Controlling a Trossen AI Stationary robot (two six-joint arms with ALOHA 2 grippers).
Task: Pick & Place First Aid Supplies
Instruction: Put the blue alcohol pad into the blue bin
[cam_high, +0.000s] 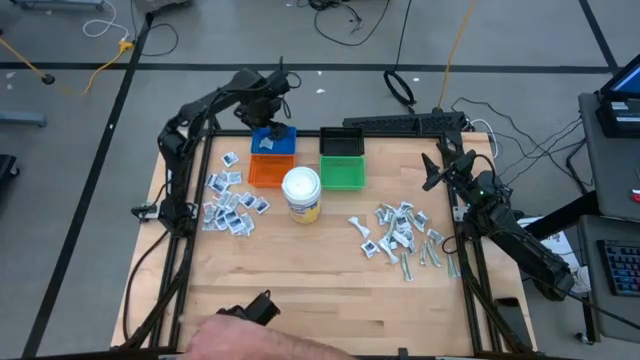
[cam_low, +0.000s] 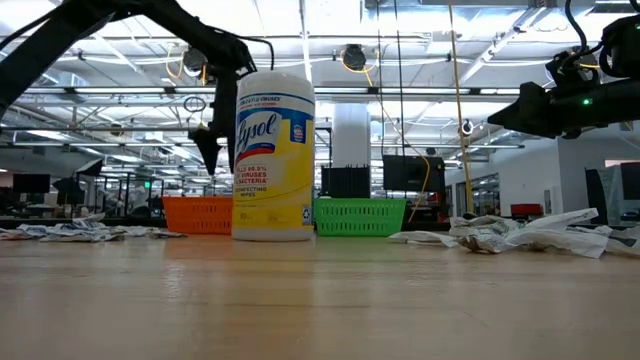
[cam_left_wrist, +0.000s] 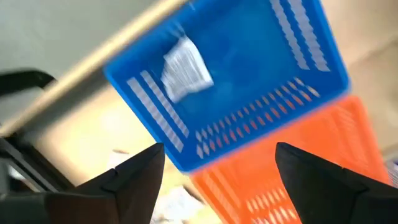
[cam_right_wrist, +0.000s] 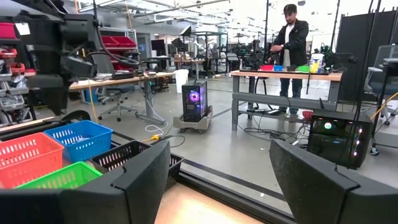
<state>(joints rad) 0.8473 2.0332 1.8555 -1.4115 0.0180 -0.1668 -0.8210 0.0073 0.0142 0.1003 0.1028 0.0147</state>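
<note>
**Left jaws released over the blue bin, one packet lying inside**

Starting at the left side of my overhead feed, I see a cluster of first aid packets (cam_high: 228, 203) scattered on the wooden table (cam_high: 300, 290), just left of the orange bin (cam_high: 271, 171). My left gripper (cam_high: 270, 125) hangs above the blue bin (cam_high: 273, 140), which sits touching the orange bin's far edge. Through the left wrist camera its fingers stand spread apart with nothing between them, and a single white packet (cam_left_wrist: 185, 68) lies on the floor of the blue bin below.

Moving across, the white-lidded jar (cam_high: 301, 193) with the yellow label stands upright just in front of the orange and green bins. The green bin (cam_high: 343, 172) sits beside the orange one, with the black bin (cam_high: 341, 142) behind it.

Further right, a second heap of packets and wrapped strips (cam_high: 400, 235) lies near the table's right edge. My right gripper (cam_high: 437, 170) hovers above the table beyond that heap, its jaws parted and holding nothing.
</note>
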